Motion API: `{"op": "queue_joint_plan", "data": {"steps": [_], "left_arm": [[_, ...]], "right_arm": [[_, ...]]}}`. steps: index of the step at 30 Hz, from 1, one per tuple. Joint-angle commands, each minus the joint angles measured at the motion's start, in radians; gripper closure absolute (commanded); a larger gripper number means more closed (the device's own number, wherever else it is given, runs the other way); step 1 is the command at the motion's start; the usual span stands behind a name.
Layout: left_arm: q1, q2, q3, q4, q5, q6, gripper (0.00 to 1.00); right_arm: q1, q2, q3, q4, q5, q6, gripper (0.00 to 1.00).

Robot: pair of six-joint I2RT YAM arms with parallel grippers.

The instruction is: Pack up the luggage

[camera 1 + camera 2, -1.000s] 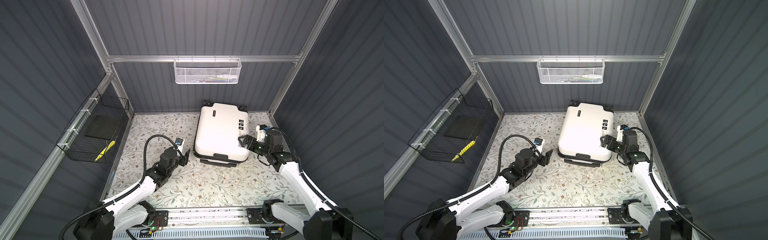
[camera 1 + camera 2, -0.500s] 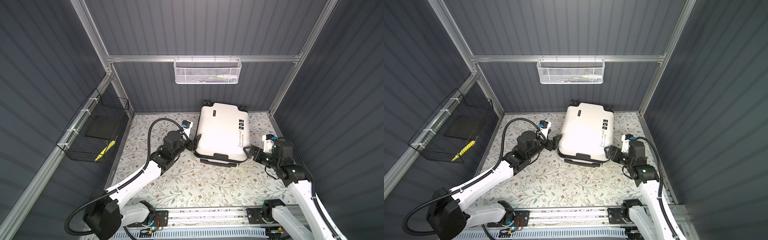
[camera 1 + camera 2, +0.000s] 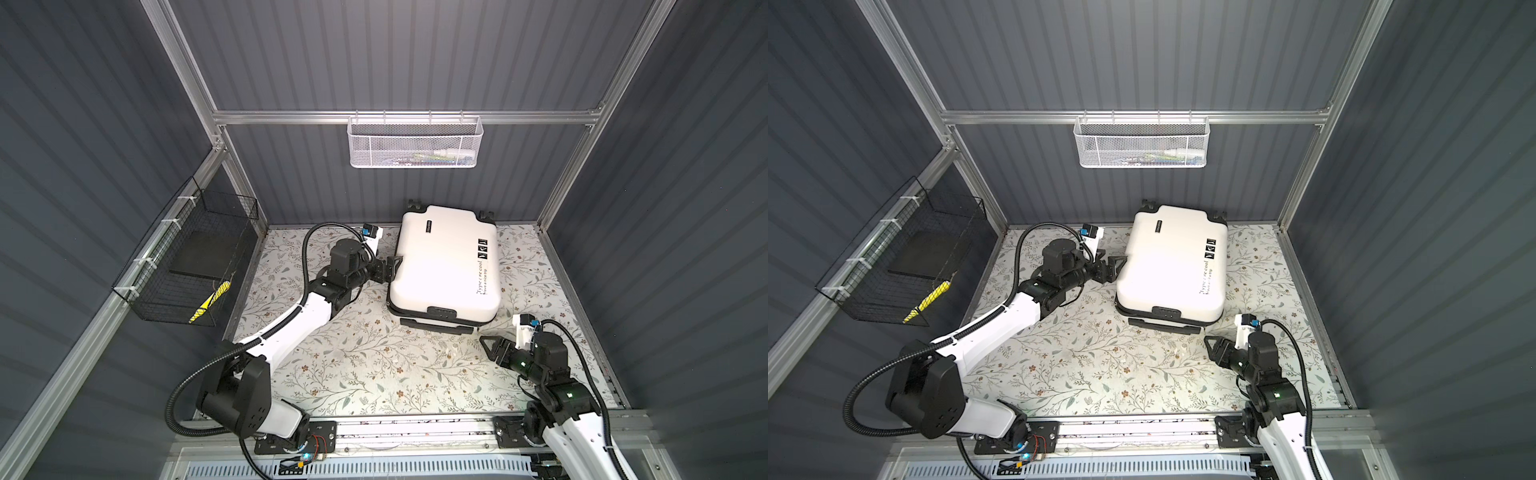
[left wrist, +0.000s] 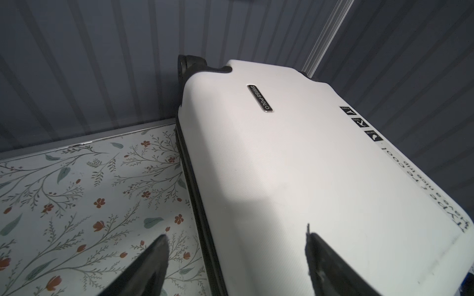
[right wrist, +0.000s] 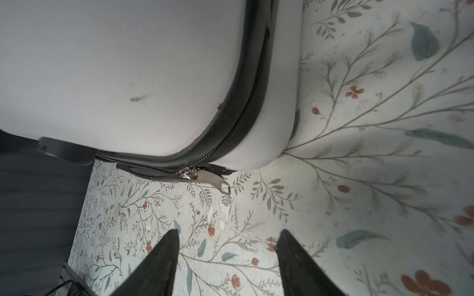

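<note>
The white hard-shell suitcase (image 3: 446, 266) lies flat and shut toward the back of the floral-patterned counter (image 3: 353, 365), wheels against the rear wall. The left pincer (image 3: 392, 268) sits at the case's left edge, released, one finger over the lid and one beside the shell, seemingly placed to steady it. The right pincer (image 3: 490, 347) hovers released near the front right corner, facing the silver zipper pull (image 5: 205, 178) that rests there on the black zip band. That placement would suit running the zip either way.
</note>
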Motion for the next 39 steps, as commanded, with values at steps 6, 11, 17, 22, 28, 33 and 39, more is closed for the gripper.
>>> {"op": "queue_joint_plan", "data": {"steps": [6, 11, 17, 22, 28, 33, 39], "left_arm": [[0.047, 0.054, 0.040, 0.055, 0.093, -0.113, 0.15], [0.061, 0.094, 0.050, 0.078, 0.121, -0.148, 0.15], [0.064, 0.123, 0.064, 0.084, 0.133, -0.152, 0.15], [0.065, 0.141, 0.066, 0.094, 0.176, -0.161, 0.15], [0.064, 0.149, 0.059, 0.103, 0.187, -0.165, 0.15], [0.064, 0.150, 0.051, 0.109, 0.193, -0.166, 0.15], [0.066, 0.157, 0.039, 0.120, 0.209, -0.168, 0.15]], "right_arm": [[0.101, 0.102, -0.063, 0.310, 0.142, 0.043, 0.46], [0.155, 0.222, -0.073, 0.434, 0.214, 0.032, 0.47], [0.163, 0.236, -0.074, 0.472, 0.263, 0.015, 0.49], [0.163, 0.283, -0.071, 0.516, 0.250, -0.003, 0.53], [0.163, 0.336, -0.064, 0.563, 0.240, -0.012, 0.63], [0.162, 0.352, -0.063, 0.570, 0.246, -0.011, 0.72], [0.163, 0.330, -0.074, 0.543, 0.251, -0.003, 0.91]]}}
